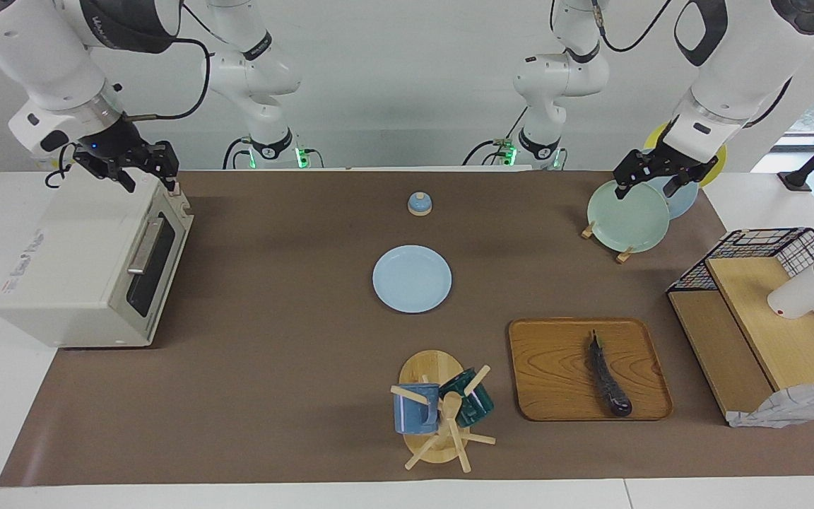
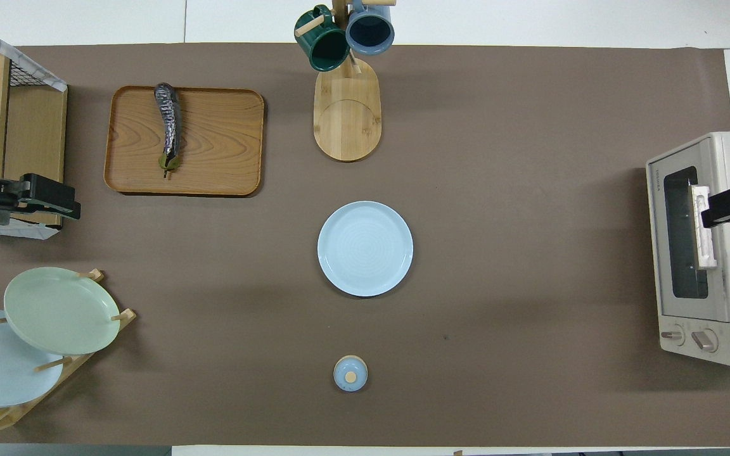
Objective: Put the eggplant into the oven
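Right gripper (image 1: 148, 181) hangs spread and empty over the oven's (image 1: 89, 265) top corner by its closed door. Left gripper (image 1: 644, 182), also spread and empty, hovers over the racked plates (image 1: 627, 215). Bare mat surrounds the wooden tray (image 1: 555, 367) holding the eggplant (image 1: 608, 382).

A: tabletop (image 1: 294, 367) status? facing view.

B: White, brown mat (image 1: 273, 424) over most of it. On the mat: oven (image 1: 92, 265) at frame left, light blue plate (image 1: 412, 278) center, small lidded pot (image 1: 419, 203) above it, mug rack (image 1: 439, 410) bottom center, wooden tray (image 1: 555, 367) lower right, plate stand (image 1: 622, 215) upper right.

A: frame right edge?

B: Wire basket with wooden shelf (image 1: 767, 325), partly off the mat.
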You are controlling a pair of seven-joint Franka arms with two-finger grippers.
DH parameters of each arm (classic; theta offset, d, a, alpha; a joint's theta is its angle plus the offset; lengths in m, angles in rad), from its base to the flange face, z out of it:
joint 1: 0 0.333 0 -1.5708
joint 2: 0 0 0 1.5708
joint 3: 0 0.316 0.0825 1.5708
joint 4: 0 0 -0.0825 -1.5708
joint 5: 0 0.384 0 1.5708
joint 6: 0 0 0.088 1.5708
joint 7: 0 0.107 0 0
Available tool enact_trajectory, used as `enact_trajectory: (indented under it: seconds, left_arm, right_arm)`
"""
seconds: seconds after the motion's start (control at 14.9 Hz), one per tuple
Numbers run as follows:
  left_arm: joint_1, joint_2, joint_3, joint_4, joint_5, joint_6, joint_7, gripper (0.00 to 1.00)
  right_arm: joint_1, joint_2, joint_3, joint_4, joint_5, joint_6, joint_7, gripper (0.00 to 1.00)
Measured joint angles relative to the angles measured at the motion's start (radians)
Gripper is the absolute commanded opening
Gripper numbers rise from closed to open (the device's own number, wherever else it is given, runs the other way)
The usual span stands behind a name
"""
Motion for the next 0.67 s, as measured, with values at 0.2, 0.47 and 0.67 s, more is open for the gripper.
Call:
enact_trajectory:
  seconds: [0.2,0.47,0.67]
  left_arm:
    - [0.000,0.020,0.000,-0.003,0.000,0.039,0.000,1.00]
    - [0.000,0.143,-0.001,-0.005,0.000,0.161,0.000,1.00]
    - [0.000,0.284,0.000,0.032,0.000,0.258,0.000,1.00]
  right_arm:
    - [-0.057,-0.045,-0.005,-0.142,0.000,0.138,-0.019,0.00]
    - [-0.067,-0.099,-0.010,-0.339,-0.045,0.308,0.004,0.00]
    - [-0.083,-0.089,-0.010,-0.387,-0.077,0.368,0.014,0.00]
